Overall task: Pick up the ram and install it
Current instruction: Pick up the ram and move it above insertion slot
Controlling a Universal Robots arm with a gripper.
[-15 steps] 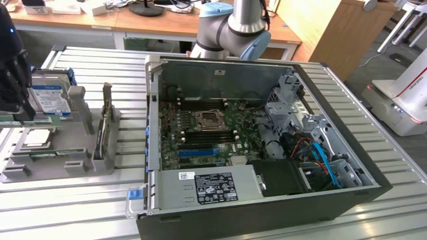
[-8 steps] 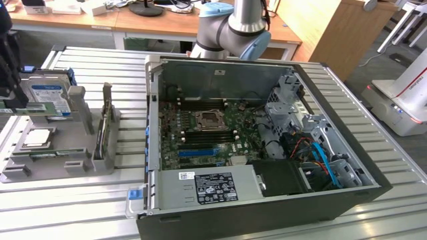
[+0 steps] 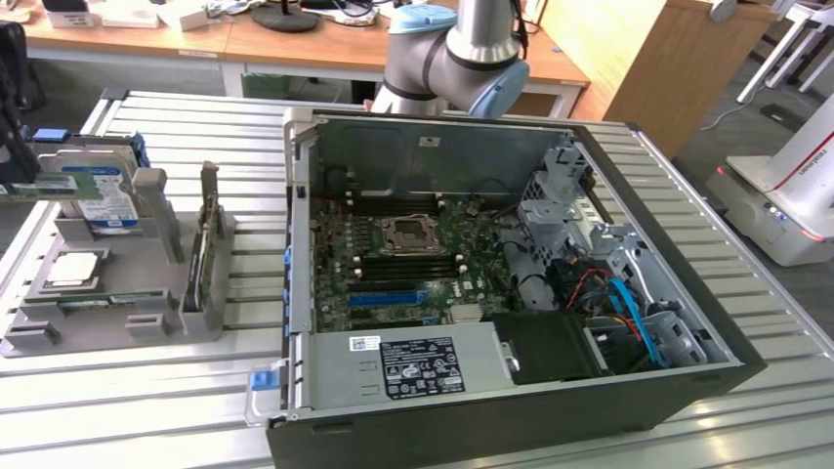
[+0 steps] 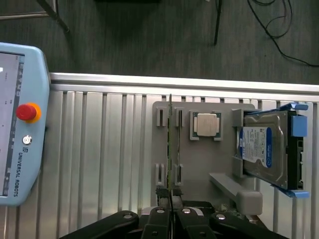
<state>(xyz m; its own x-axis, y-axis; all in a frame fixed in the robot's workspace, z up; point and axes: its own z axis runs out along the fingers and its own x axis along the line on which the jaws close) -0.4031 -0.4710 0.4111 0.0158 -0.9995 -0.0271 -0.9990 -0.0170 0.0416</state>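
1. Green ram [image 3: 206, 244] is held on edge above the grey holder [image 3: 195, 322] at the exterior view's left. The memory slots [image 3: 391, 258] in the open computer case [image 3: 678, 391] at centre look empty, so only the install remains.
2. Wrist view: my gripper [image 4: 170, 209] is closed on the ram's thin edge.

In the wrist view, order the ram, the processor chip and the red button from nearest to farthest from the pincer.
1. The ram, on edge in the pincer.
2. The processor chip, flat in the holder beside the ram.
3. The red button, on the blue pendant, off the holder.
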